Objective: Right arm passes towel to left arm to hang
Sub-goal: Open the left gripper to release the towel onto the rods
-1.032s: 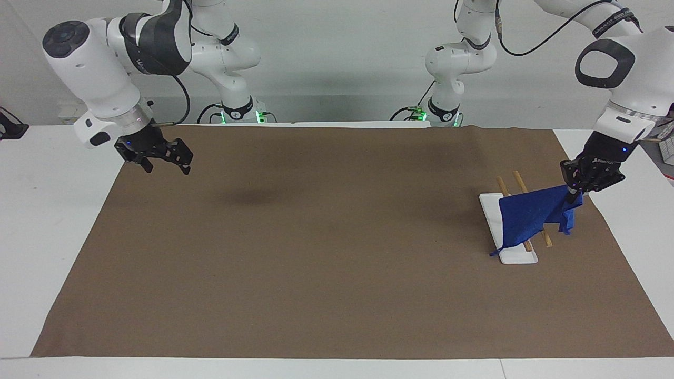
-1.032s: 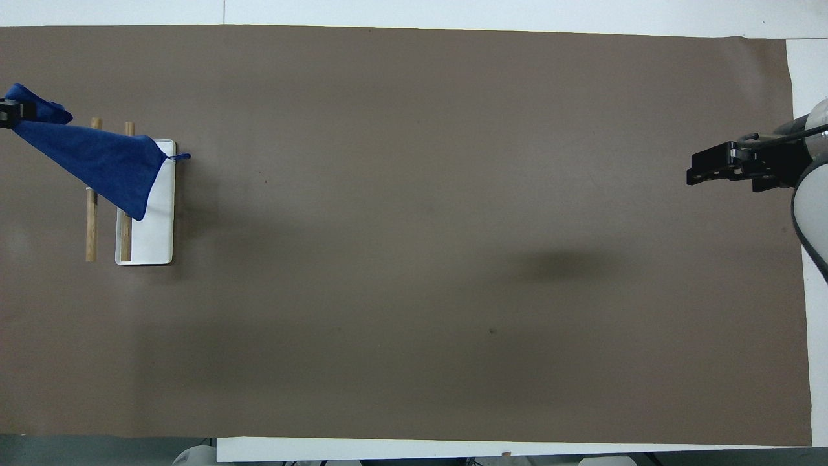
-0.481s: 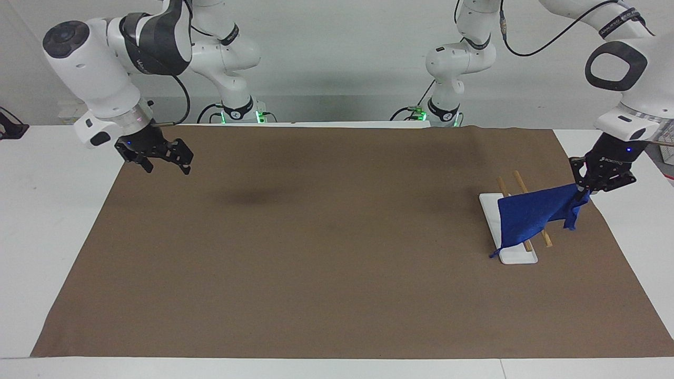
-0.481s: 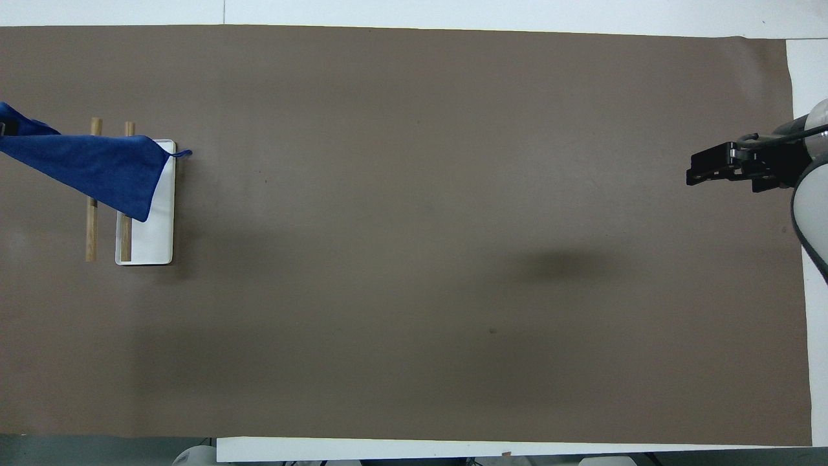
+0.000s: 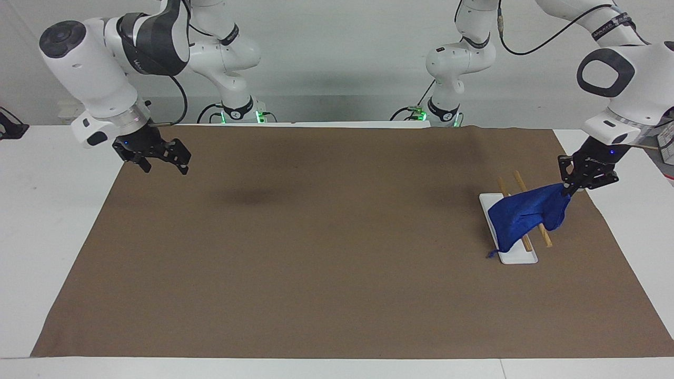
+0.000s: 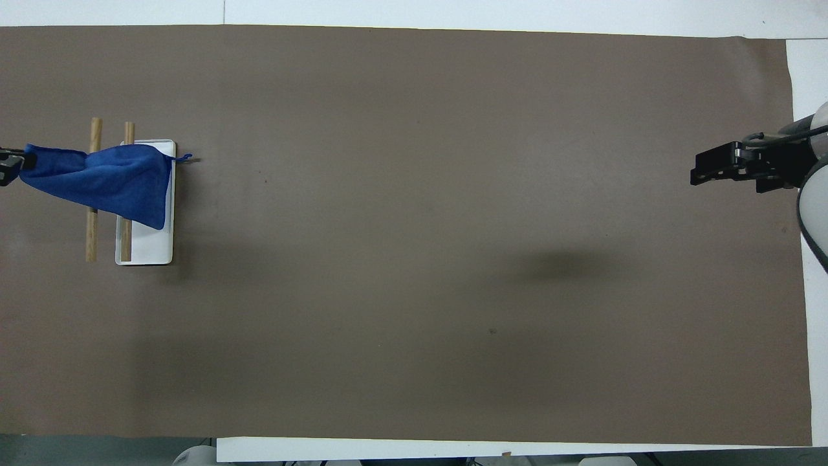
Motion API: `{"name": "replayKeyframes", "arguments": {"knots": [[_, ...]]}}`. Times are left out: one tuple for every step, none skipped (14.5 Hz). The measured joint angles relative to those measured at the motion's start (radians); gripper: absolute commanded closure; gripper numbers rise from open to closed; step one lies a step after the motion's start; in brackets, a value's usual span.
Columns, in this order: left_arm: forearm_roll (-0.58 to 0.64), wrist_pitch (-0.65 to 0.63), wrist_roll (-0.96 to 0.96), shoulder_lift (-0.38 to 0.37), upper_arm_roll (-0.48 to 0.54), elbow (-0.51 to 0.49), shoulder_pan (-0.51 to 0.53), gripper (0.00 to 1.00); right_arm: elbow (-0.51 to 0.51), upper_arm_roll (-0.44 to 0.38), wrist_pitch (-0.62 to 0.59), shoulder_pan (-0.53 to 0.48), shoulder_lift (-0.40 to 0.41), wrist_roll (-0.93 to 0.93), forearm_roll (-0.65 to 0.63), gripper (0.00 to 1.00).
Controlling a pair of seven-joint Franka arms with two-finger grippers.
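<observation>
No legible text, label, brand or number on anything

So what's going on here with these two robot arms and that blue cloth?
The left arm's end effector grips one corner of the blue towel, which is draped over a small rack with two wooden rails at the left arm's end of the table. The towel's loop tail hangs by the rack's white base. The right arm waits, its end effector open and empty over the mat's other end.

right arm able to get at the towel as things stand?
Probably not without a long reach. The towel is draped over the rack at the left arm's end, held by the left gripper. The right gripper hangs open over the mat's right-arm end. Nothing stands between.
</observation>
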Motion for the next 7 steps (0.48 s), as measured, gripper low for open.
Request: {"name": "replayKeyframes", "arguments": {"knots": [[0.0,0.003,0.011,-0.007,0.0,-0.012,0.002,0.91,0.0,0.0,0.0,0.002,0.0,0.0,0.0,0.0],[0.0,0.011,0.018,-0.012,0.001,-0.02,0.004,0.92,0.0,0.0,0.0,0.003,0.0,0.0,0.0,0.0],[0.0,0.02,0.023,-0.015,0.001,-0.027,0.007,0.96,0.0,0.001,0.0,0.003,0.0,0.0,0.0,0.0],[0.0,0.025,0.027,-0.016,0.001,-0.032,0.013,1.0,0.0,0.001,0.0,0.003,0.0,0.0,0.0,0.0],[0.001,0.026,0.031,-0.017,0.002,-0.038,0.02,1.0,0.0,0.001,0.0,0.003,0.0,0.0,0.0,0.0],[0.001,0.028,0.036,-0.017,0.002,-0.046,0.031,1.0,0.0,0.0,0.0,0.003,0.0,0.0,0.0,0.0],[0.001,0.03,0.041,-0.017,0.003,-0.053,0.043,1.0,0.0,0.0,0.0,0.003,0.0,0.0,0.0,0.0]]}}
